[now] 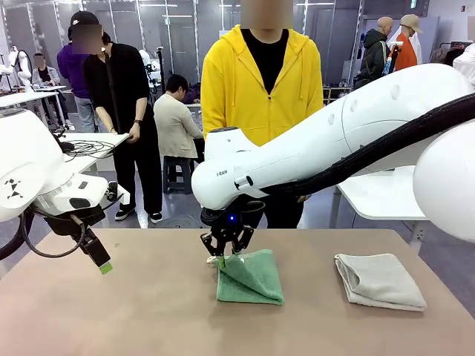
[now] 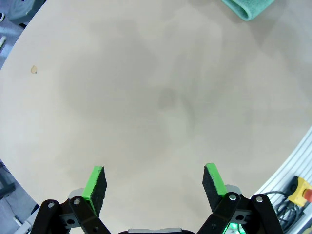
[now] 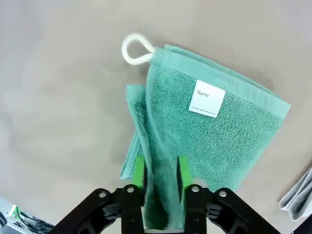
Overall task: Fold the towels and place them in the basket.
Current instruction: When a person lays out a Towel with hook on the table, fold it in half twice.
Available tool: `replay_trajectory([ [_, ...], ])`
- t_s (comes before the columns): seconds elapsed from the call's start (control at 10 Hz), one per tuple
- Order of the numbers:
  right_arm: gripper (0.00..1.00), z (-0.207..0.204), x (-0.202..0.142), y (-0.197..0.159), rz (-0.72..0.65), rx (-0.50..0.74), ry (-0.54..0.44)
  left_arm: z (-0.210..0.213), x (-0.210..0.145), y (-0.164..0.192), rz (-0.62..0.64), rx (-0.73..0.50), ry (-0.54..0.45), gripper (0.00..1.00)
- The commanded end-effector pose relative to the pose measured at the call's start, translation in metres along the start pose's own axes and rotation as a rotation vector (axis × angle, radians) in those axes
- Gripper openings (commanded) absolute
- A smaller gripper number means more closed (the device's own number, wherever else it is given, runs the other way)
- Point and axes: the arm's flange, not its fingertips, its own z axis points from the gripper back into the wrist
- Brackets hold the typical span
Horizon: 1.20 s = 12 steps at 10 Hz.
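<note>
Now my right gripper (image 3: 161, 178) pinches the green towel (image 3: 214, 131) at 6 o'clock to fold it, left gripper (image 2: 155, 187) jaws wide.

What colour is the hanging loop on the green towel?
White, the loop at the green towel corner; clearest in the right wrist view.

Green towel (image 1: 251, 278) lies folded mid-counter, white loop (image 3: 135, 48) and name tag up; off-white towel (image 1: 378, 280) folded well right.
</note>
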Motion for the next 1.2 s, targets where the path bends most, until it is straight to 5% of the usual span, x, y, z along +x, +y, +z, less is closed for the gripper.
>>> replay_trajectory([
  [0.0,0.96,0.004,-0.005,-0.004,-0.003,0.028,-0.002,0.0,0.003,0.002,0.007,0.017,0.007,1.0],
  [0.3,1.0,0.013,-0.011,-0.012,-0.053,0.071,-0.024,0.0,0.003,0.002,0.007,0.017,0.007,1.0],
  [0.4,0.86,0.015,-0.014,-0.014,-0.068,0.079,-0.027,0.0,0.003,0.002,0.007,0.017,0.007,1.0],
  [0.6,1.0,0.02,-0.021,-0.021,-0.085,0.087,-0.047,0.0,0.003,0.002,0.007,0.017,0.007,1.0],
  [1.1,1.0,0.023,-0.005,-0.012,-0.065,0.071,-0.021,0.0,0.003,0.002,0.007,0.017,0.007,1.0],
])
